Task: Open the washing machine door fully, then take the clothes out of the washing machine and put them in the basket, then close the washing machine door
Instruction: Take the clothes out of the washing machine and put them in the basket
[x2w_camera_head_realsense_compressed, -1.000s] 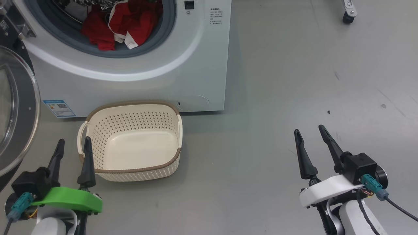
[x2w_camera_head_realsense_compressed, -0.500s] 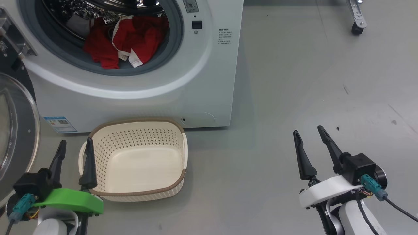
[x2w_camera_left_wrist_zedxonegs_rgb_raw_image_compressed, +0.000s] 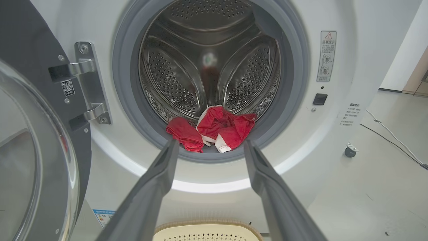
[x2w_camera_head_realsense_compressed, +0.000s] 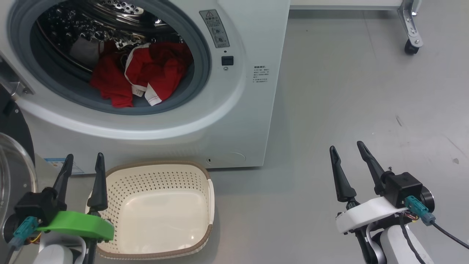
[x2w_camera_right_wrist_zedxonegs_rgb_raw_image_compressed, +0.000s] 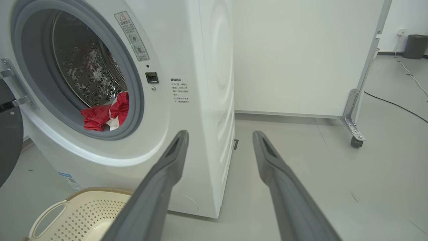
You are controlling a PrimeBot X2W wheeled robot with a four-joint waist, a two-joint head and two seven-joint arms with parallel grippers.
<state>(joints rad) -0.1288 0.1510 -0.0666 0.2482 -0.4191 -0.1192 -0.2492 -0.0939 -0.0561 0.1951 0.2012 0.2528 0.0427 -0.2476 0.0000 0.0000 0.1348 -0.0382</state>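
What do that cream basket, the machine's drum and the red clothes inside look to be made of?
Basket: likely moulded plastic, matt cream, judging by its regular punched holes; the brown rim only imitates weave. Drum: probably stainless steel, shiny, mirror-like and perforated. Clothes: soft red fabric with white trim, crumpled in folds; exact fibre unclear.

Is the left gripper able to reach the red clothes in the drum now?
Probably yes: the black-rimmed glass door is swung aside, and the open left gripper points at the red clothes, nothing between.
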